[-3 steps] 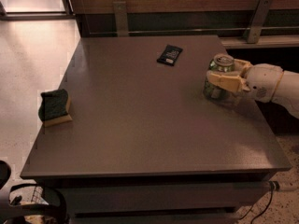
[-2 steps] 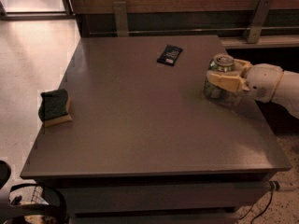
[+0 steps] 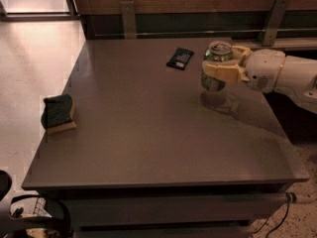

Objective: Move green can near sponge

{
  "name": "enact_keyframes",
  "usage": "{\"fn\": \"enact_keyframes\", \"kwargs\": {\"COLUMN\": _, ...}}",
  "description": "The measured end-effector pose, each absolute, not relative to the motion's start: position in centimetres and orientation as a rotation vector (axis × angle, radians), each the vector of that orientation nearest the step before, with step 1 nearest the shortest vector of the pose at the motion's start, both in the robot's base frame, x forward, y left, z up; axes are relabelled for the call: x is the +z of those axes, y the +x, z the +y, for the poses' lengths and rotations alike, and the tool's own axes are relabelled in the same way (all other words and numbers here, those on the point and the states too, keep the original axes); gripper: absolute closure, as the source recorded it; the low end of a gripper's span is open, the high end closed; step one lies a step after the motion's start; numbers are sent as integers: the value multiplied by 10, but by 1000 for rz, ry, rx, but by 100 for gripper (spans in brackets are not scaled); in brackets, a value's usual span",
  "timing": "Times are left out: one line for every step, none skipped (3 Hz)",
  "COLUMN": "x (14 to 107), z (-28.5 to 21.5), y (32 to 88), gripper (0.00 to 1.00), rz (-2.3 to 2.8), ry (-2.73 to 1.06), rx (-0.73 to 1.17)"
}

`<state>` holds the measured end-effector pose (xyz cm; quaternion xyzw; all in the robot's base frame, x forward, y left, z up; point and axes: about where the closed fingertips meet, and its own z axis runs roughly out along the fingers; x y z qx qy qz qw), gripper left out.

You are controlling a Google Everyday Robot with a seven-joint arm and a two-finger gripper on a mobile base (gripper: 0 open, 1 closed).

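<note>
Sponge: there on the far left sits the small rectangular sponge (image 3: 58, 114), dark green scouring layer on top of yellow foam, flat at the table's left edge. Nothing touches it; it's the goal marker.
Table: the broad grey-brown tabletop (image 3: 148, 138) runs bare between sponge and can, so the way across looks open.
Packet: a flat dark packet (image 3: 180, 58) lies towards the back, just left of the can and apart from it. It has no part in this job, though it sits near the start of the route.
Can: the small green can with the silver pull-tab top (image 3: 218, 52) is upright at the table's right side, well apart from the sponge. A shadow shows on the surface beneath it, so it appears lifted just clear, ready to be carried.
Gripper: the cream two-finger gripper (image 3: 221, 68) comes in from the right and is clamped on the can, one finger across the near side, the other behind. The fingers are spread only as wide as the can.
Arm: the white arm (image 3: 285, 76) reaches in from the right edge, held level.
Judgement: the grasp looks made; the carry leftward is ahead.
</note>
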<state>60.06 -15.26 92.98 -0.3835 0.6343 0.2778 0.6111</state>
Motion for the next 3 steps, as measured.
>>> {"fn": "enact_keyframes", "kwargs": {"x": 943, "z": -112, "y": 583, "gripper": 100, "rz": 1453, "ry": -911, "rx": 669}}
{"fn": "enact_keyframes", "kwargs": {"x": 944, "z": -66, "y": 564, "gripper": 100, "rz": 1446, "ry": -946, "rx": 757}}
{"fn": "enact_keyframes", "kwargs": {"x": 949, "z": -13, "y": 546, "gripper": 100, "rz": 1405, "ry": -1023, "rx": 869}}
